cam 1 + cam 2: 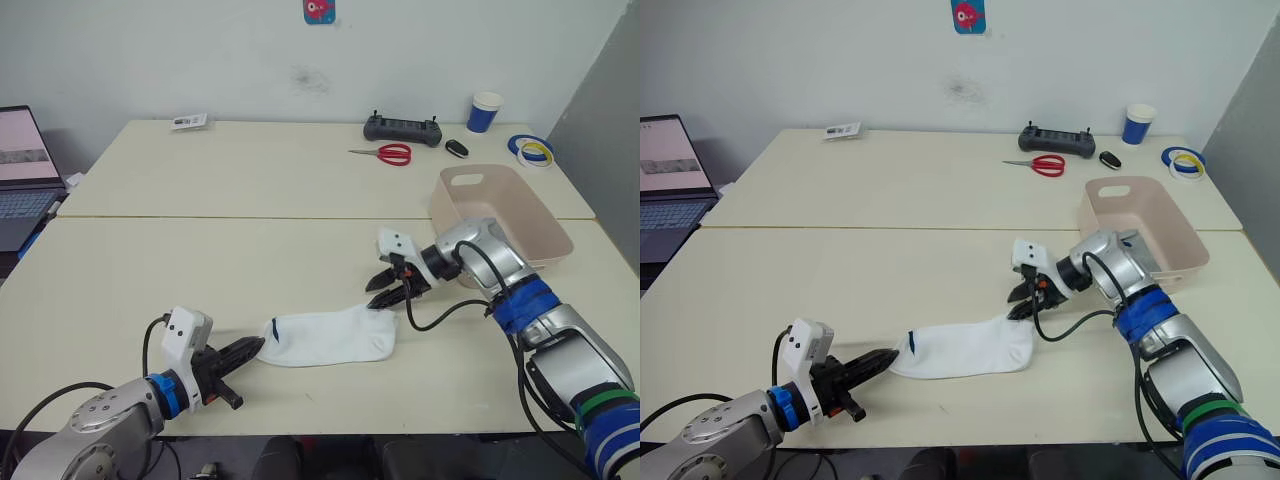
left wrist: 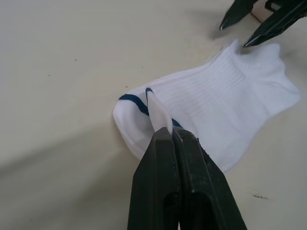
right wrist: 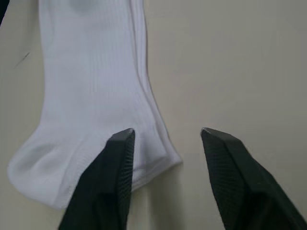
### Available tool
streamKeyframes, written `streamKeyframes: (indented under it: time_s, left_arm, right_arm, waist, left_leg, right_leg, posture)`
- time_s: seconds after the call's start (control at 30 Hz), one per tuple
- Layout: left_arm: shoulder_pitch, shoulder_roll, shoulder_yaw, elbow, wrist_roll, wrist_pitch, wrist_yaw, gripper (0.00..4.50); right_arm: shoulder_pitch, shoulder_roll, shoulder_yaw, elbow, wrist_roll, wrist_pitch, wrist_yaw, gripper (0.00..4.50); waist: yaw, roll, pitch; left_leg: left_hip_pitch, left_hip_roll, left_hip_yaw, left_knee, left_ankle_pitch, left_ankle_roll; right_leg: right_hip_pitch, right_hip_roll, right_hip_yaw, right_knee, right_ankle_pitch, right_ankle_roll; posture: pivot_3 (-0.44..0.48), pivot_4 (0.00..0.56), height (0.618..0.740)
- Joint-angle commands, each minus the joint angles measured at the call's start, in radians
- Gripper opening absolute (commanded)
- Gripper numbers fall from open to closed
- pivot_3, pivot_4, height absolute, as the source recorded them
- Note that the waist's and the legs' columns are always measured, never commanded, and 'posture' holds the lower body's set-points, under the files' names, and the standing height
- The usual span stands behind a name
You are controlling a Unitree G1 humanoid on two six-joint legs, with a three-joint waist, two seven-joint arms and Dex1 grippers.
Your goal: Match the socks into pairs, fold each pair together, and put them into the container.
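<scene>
A white sock (image 1: 330,337) with a dark blue stripe at one end lies flat near the table's front edge. My left gripper (image 1: 255,347) is shut on a pinch of fabric at that striped end (image 2: 144,103). At the sock's other end, my right gripper (image 1: 385,290) hovers open just above the corner, one fingertip (image 3: 122,139) over the fabric (image 3: 91,86) and the other over bare table. Doubled fabric edges show along that end. The pale pink-beige container (image 1: 510,215) stands behind my right arm at the table's right side; what it holds is hidden.
At the back of the table lie red scissors (image 1: 385,154), a black controller (image 1: 402,128), a small black object (image 1: 456,148), a blue paper cup (image 1: 484,112) and tape rolls (image 1: 533,150). A laptop (image 1: 25,170) sits at the far left.
</scene>
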Motion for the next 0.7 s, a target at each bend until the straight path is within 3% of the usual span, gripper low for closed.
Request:
streamKeyframes:
  time_s: [0.03, 0.23, 0.4, 0.53, 0.7]
  left_arm:
    - [0.003, 0.010, -0.009, -0.014, 0.002, -0.020, -0.014, 0.00]
    - [-0.017, 0.006, -0.012, -0.005, -0.003, -0.022, -0.009, 0.00]
    - [-0.024, 0.005, -0.007, 0.004, 0.010, -0.039, -0.010, 0.00]
    - [-0.028, 0.007, 0.019, 0.020, -0.014, -0.035, -0.015, 0.84]
    - [-0.012, 0.066, 0.117, 0.052, -0.049, -0.023, -0.064, 2.53]
  right_arm:
    - [-0.020, -0.025, -0.066, -0.076, 0.026, 0.030, 0.001, 3.11]
    - [0.066, -0.047, -0.154, -0.287, 0.112, 0.129, -0.037, 3.11]
    - [0.223, -0.032, -0.195, -0.497, 0.168, 0.160, -0.122, 3.11]
    - [0.295, -0.021, -0.207, -0.573, 0.191, 0.186, -0.188, 3.16]
    - [0.346, -0.025, -0.220, -0.628, 0.227, 0.191, -0.229, 3.16]
  waist:
    - [0.000, 0.000, 0.000]
    - [0.001, 0.000, 0.000]
    - [0.002, 0.000, 0.000]
    - [0.001, 0.000, 0.000]
    - [0.001, 0.000, 0.000]
  left_leg:
    - [0.000, 0.000, 0.000, 0.000, 0.000, 0.000]
    - [0.000, 0.000, 0.000, 0.000, 0.000, 0.000]
    - [-0.001, 0.000, -0.002, -0.001, 0.000, 0.000]
    - [-0.001, 0.000, 0.000, 0.000, 0.000, 0.000]
    - [0.000, 0.000, -0.001, 0.000, 0.000, 0.000]
  right_leg:
    - [0.000, 0.000, 0.000, 0.000, 0.000, 0.000]
    - [0.000, 0.000, 0.000, 0.000, 0.000, 0.000]
    - [0.000, 0.000, 0.000, 0.000, 0.000, 0.000]
    - [0.000, 0.000, 0.000, 0.000, 0.000, 0.000]
    - [0.000, 0.000, 0.000, 0.000, 0.000, 0.000]
  posture:
    - [0.000, 0.150, 0.740]
    - [0.000, 0.150, 0.740]
    - [0.000, 0.150, 0.740]
    - [0.000, 0.150, 0.740]
    - [0.000, 0.150, 0.740]
